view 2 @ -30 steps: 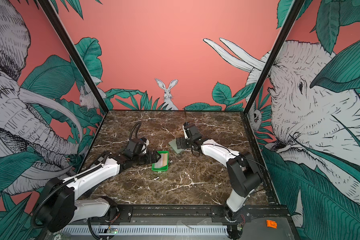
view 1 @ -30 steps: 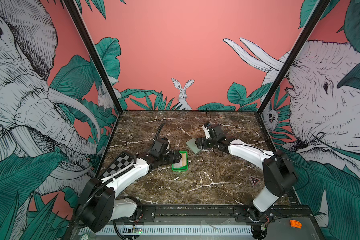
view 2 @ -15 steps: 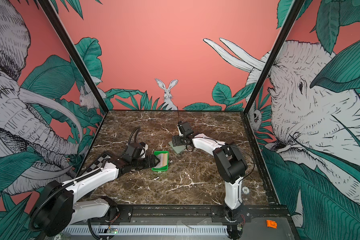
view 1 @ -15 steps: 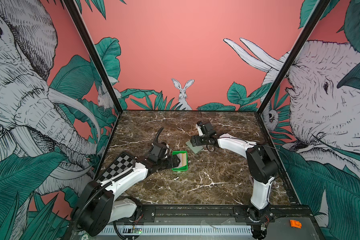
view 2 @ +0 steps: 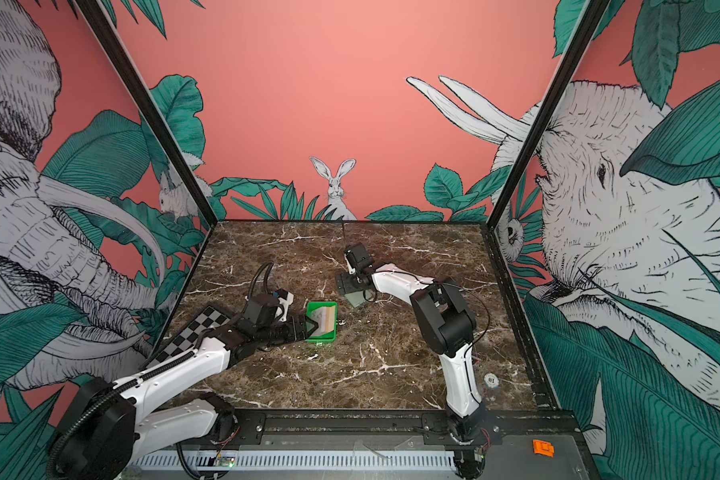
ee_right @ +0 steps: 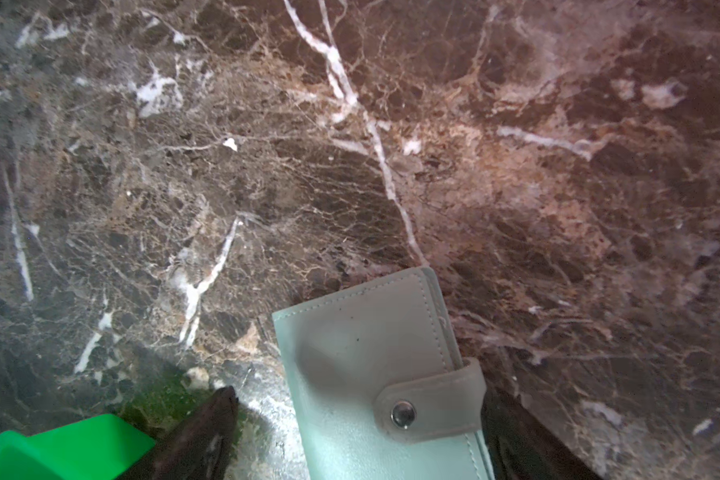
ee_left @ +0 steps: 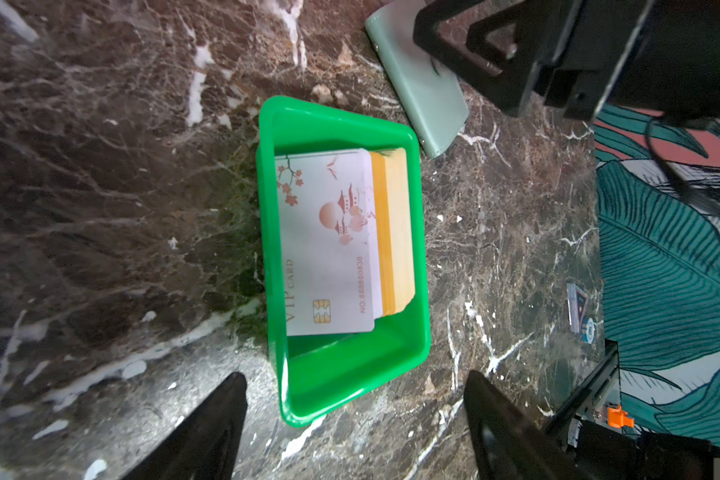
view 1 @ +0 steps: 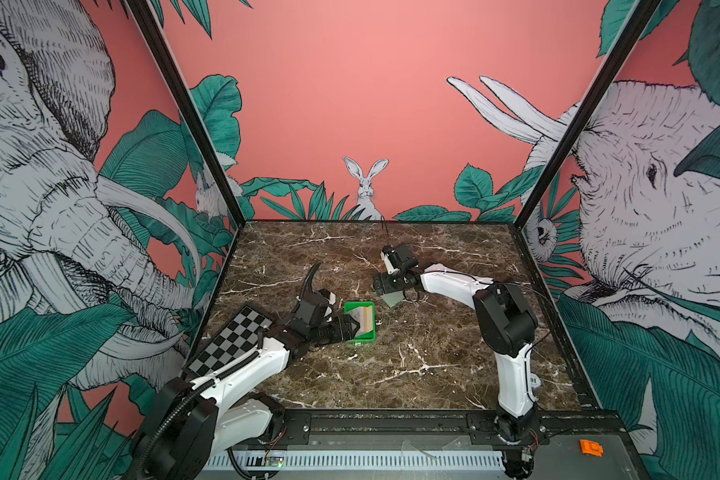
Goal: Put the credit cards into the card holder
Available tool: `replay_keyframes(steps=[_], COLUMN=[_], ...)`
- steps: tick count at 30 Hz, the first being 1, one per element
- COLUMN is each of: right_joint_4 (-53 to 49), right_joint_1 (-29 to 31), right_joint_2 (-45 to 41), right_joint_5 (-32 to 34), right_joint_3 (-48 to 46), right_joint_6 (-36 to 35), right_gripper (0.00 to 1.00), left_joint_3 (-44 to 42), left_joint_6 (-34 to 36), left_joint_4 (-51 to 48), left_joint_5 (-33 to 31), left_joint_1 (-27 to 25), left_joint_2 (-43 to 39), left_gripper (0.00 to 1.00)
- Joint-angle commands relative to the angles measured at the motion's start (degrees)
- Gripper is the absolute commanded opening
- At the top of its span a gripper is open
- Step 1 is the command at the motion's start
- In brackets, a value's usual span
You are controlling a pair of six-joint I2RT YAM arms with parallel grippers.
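Near the middle of the marble table (ee_right: 350,166), the credit cards (ee_left: 329,241) are lying stacked inside a bright green tray (ee_left: 333,124), a white one with pink blossoms and a gold chip facing up over a tan-orange pile. The left pincer (ee_left: 354,376) is hanging low at the tray's near end with its fingers (ee_left: 217,424) spread wide, one on each side of that end, pinching nothing. Just beside the tray's far corner, toward the back of the table, the card holder (ee_right: 371,365) is lying flat and closed, its strap (ee_right: 429,405) snapped down over the cover. The right pincer (ee_right: 358,392) is hovering right over it, spread apart and straddling the pale green cover. One finger is standing clear of it, and I cannot tell whether the other is touching its edge.
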Motion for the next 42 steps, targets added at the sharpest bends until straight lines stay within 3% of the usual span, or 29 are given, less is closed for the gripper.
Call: replay_keyframes(steps=[1, 19, 27, 34, 42], right_joint_4=[-2.29, -5.89, -7.09, -5.54, -3.37], right_joint_1=[0.31, 1.45, 2.07, 2.15, 2.19], right_joint_2=[1.19, 2.43, 0.72, -3.86, -12.51], right_joint_5=[2.09, 1.19, 3.98, 4.65, 4.95], right_joint_3=[1.70, 1.16, -1.46, -7.49, -18.79], right_joint_6=[-0.65, -4.92, -4.79, -3.20, 0.18], right_gripper=[0.90, 0.92, 0.83, 0.74, 0.73], left_joint_3=[-1.31, -2.79, -3.54, -3.12, -2.68], left_joint_6=[-0.54, -1.58, -2.03, -1.96, -1.50], left_joint_4=[1.17, 1.48, 1.58, 1.98, -0.17], left_joint_5=[1.08, 0.65, 0.65, 1.40, 0.96], left_joint_1=[-0.05, -0.07, -0.13, -0.29, -2.51], left_joint_2=[-1.48, -2.77, -3.30, -3.03, -3.87], left_gripper=[0.83, 0.83, 0.83, 0.83, 0.83])
